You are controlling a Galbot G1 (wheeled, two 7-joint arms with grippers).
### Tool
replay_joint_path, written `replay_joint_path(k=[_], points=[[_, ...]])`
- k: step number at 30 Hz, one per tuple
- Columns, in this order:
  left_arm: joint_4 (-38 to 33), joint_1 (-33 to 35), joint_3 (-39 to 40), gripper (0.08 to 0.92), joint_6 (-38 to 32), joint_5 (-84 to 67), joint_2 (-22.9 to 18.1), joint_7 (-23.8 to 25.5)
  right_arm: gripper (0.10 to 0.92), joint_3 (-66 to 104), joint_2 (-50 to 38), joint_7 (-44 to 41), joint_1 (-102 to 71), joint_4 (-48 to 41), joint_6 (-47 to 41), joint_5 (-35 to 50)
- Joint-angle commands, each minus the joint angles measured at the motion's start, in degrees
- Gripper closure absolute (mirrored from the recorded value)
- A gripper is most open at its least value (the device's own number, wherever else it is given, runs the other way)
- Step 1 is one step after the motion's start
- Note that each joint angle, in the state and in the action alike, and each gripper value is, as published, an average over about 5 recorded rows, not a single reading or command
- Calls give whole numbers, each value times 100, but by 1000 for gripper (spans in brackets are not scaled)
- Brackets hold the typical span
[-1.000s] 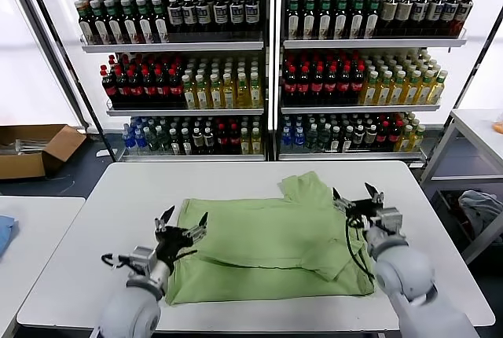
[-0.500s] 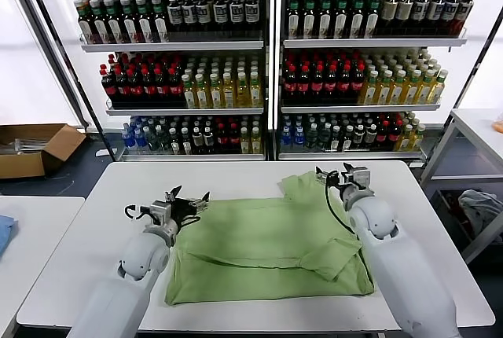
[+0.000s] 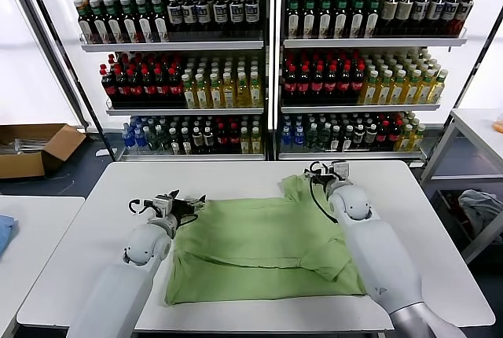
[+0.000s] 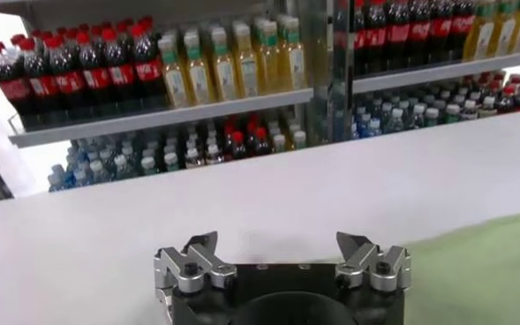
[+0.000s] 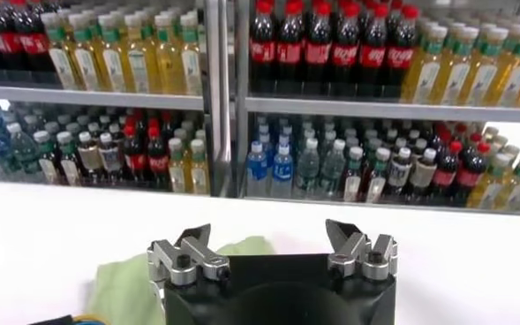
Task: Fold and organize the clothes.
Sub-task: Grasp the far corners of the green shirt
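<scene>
The light green shirt (image 3: 263,244) lies partly folded on the white table (image 3: 94,204), one sleeve reaching toward the far edge. Its buttons and printed graphic are hidden. My left gripper (image 3: 191,200) is open and empty at the shirt's far left corner. My right gripper (image 3: 322,169) is open and empty beside the far sleeve, near the table's back edge. In the left wrist view the open gripper (image 4: 280,243) faces bare table with green cloth (image 4: 480,274) at one side. In the right wrist view the open gripper (image 5: 271,237) has a green sleeve tip (image 5: 136,265) beside it.
Shelves of bottled drinks (image 3: 267,63) stand behind the table. A cardboard box (image 3: 35,149) lies on the floor at the left. A second table (image 3: 31,228) with a blue cloth (image 3: 4,236) stands at the left. A grey-blue garment (image 3: 479,204) sits at the right.
Both arms have moved away from me, from the shirt's near part toward the table's far side. Both grippers stay open and empty. The shirt has not moved.
</scene>
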Motion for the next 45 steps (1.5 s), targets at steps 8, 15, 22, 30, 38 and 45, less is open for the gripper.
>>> replay_joint_path(k=[8,15,22,30,38,45], points=[[187,-12,-13,177,44,-25,25,8,203,-33,194,-7,81,-447,-10,-104],[10,184,-48,177,73,-43,26,42,203,-11,189,16,-33,-332,-49,-153],[-127,385,-52,312,106,-54,-44,93,224,38,160,54,-204,-164,-105,-174],[-151,441,-77,546,137,-144,-131,85,440,71,137,117,-387,-1,-114,-146],[-134,520,-133,780,101,-194,-195,81,665,86,114,144,-531,181,-99,-98],[-192,514,-198,910,-210,-191,-228,18,868,147,74,282,-643,575,-15,94]])
